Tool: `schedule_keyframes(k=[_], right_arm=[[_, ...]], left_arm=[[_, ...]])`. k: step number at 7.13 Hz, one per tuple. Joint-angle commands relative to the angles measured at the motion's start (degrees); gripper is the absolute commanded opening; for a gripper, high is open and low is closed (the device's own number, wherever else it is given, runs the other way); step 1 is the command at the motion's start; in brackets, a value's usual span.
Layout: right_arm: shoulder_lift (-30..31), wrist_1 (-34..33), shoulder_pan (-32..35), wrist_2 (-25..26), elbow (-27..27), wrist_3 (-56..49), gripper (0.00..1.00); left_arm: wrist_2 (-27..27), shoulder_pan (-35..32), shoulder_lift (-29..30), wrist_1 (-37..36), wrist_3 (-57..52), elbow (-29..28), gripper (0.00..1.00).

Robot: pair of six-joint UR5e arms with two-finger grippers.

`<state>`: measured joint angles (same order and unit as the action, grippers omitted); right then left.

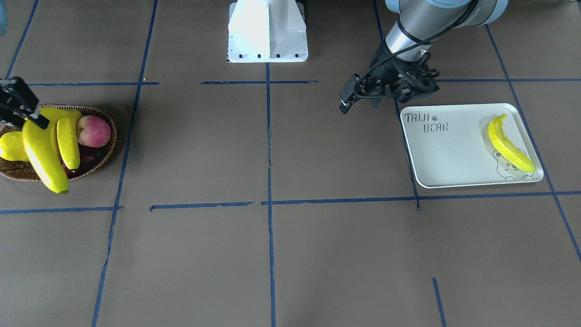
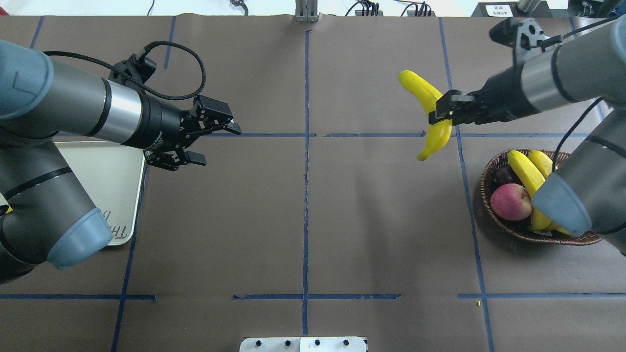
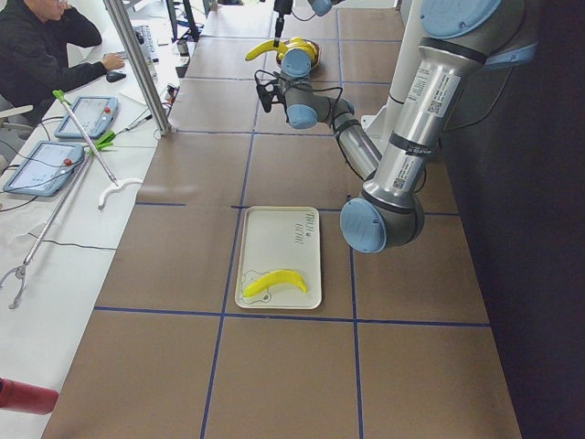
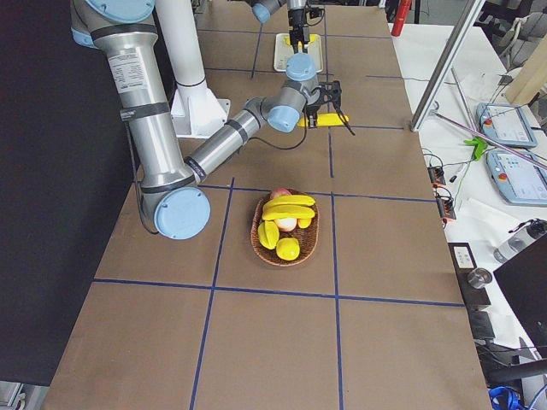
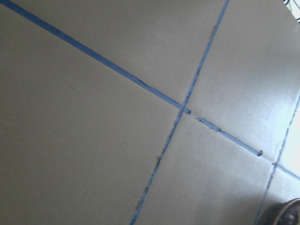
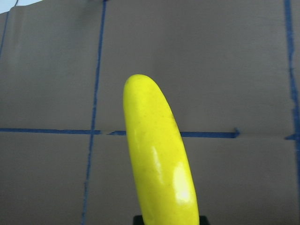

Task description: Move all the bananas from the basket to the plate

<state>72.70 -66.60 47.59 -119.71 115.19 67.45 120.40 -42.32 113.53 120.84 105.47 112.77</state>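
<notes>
The right gripper (image 2: 438, 116) has its fingers clamped on the middle of a long curved bright-yellow banana (image 2: 437, 141), in the air near the shallow brown wicker basket (image 2: 484, 186) at the worktop's right edge. More yellow bananas (image 2: 525, 173) in it are partly hidden by the right arm's elbow, count unclear. The left gripper (image 2: 219, 144), fingers apart and empty, hovers by the flat white rectangular tray (image 1: 449, 154) near the left edge, with one yellow banana (image 1: 508, 147) lying at its bear-print corner.

Plate (image 1: 454, 154): "TAIJI BEAR" printed in dark outline letters on two lines, with a paw mark after "TAIJI". It sits in the corner toward the robot's base and the bench middle.
Sticker on left arm (image 3: 419, 119): print too small to read.
</notes>
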Motion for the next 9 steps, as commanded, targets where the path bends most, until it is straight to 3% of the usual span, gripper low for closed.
schedule_keyframes(k=[1, 3, 4, 9], right_arm=[[-4.1, -0.7, -15.3, 19.5, 4.3, 6.5, 0.01], [-8.6, -4.5, -26.2, 34.6, 5.5, 7.3, 0.01], [-10.8, -6.2, -29.2, 38.6, 5.4, 8.5, 0.01], [-11.7, -6.2, -30.5, 39.7, 5.5, 8.7, 0.01]], left_arm=[[-0.1, 0.2, 4.0, 2.8, 8.2, -2.1, 0.99], [-1.2, 0.4, 8.1, 3.1, 11.2, -6.6, 0.99], [-1.3, 0.7, 9.3, 3.2, 12.6, -7.6, 0.99], [-2.4, 4.6, 11.8, 3.3, 13.2, -9.1, 0.99]])
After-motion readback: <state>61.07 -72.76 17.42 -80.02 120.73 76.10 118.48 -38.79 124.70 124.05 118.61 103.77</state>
